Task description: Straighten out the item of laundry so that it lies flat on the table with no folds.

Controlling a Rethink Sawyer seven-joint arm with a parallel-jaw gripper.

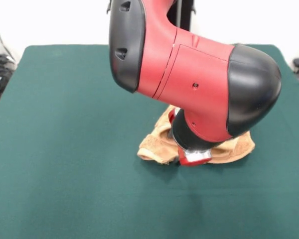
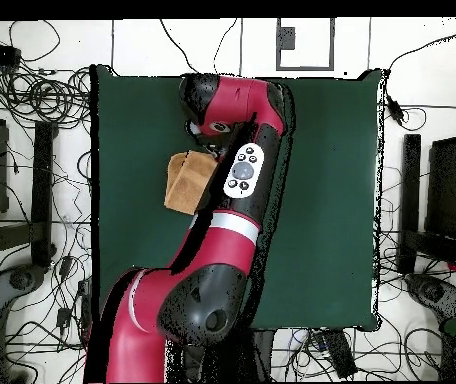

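Note:
The item of laundry (image 1: 157, 144) is an orange-tan towel lying bunched and folded on the dark green table (image 1: 65, 124), a little right of the middle. My gripper (image 1: 194, 158) is down at the towel's front edge, pressed into the cloth, and the arm's bulky red and black wrist hides how it stands. From overhead the towel (image 2: 186, 181) shows as a small folded rectangle left of the arm on the table (image 2: 322, 200). Its right part lies under the arm, and the gripper itself is hidden there.
The arm's thick red links (image 2: 234, 190) stretch over the table's middle from the bottom edge. Tangled cables (image 2: 42, 100) and dark equipment (image 2: 437, 200) lie on the floor on both sides of the table.

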